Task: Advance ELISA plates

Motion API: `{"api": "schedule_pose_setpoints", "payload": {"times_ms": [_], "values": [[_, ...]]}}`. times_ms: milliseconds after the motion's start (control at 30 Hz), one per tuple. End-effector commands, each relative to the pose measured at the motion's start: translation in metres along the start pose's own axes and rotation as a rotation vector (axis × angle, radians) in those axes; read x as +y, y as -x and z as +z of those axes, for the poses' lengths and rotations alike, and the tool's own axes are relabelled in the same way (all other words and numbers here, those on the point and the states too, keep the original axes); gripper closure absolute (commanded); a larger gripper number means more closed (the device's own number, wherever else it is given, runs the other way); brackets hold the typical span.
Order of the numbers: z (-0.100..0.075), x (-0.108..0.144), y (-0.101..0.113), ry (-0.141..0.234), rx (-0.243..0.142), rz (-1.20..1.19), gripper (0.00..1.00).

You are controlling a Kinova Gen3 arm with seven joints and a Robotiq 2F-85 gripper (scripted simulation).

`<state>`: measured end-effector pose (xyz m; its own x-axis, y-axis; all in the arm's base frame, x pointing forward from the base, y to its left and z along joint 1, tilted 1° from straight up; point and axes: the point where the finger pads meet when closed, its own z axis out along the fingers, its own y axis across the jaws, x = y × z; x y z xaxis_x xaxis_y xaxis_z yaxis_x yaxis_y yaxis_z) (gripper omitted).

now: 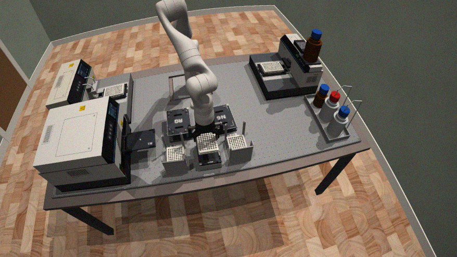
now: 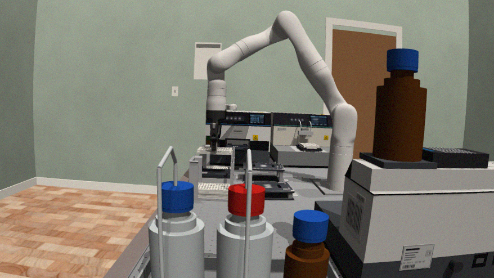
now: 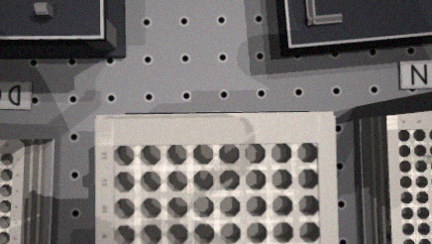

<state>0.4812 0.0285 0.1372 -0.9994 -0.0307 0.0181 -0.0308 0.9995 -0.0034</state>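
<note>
Hanging over a dark platform [image 1: 210,159] [image 2: 216,171] at the table's near edge, the white plate [image 1: 207,142] [image 3: 216,130] is before you in the top view, the platform's near part bare. Rack walls rise close on either side: the left rack [image 1: 175,165] and the right rack [image 1: 240,154], each with a plate inside. Beyond the plate lie nest RG [image 1: 178,121] and nest N6 [image 1: 227,117]; to the left, the reader's dark tray [image 1: 139,140] extends with no plate on it. Wider room opens between the right rack and the bottle tray [image 1: 347,136].

From the exterior, you see what the top view cannot settle: the plate's underside stands clear of the platform, level to the eye. The gripper [image 1: 206,133] [image 2: 214,149] has its jaws set wide, clamped on the plate's sides.

Up close, the wrist view shows you the plate's far rim and well rows, with pegboard gaps between it and both racks. The fingertips are outside this view, and the plate's name cannot be read.
</note>
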Motion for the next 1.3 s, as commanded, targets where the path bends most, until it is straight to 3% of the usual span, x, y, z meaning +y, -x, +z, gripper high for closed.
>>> {"api": "schedule_pose_setpoints", "payload": {"times_ms": [0, 1267], "values": [[-0.009, 0.002, 0.002, 0.008, -0.005, -0.001, 0.06], [-0.054, 0.002, 0.001, 0.008, -0.005, -0.001, 0.06]]}}
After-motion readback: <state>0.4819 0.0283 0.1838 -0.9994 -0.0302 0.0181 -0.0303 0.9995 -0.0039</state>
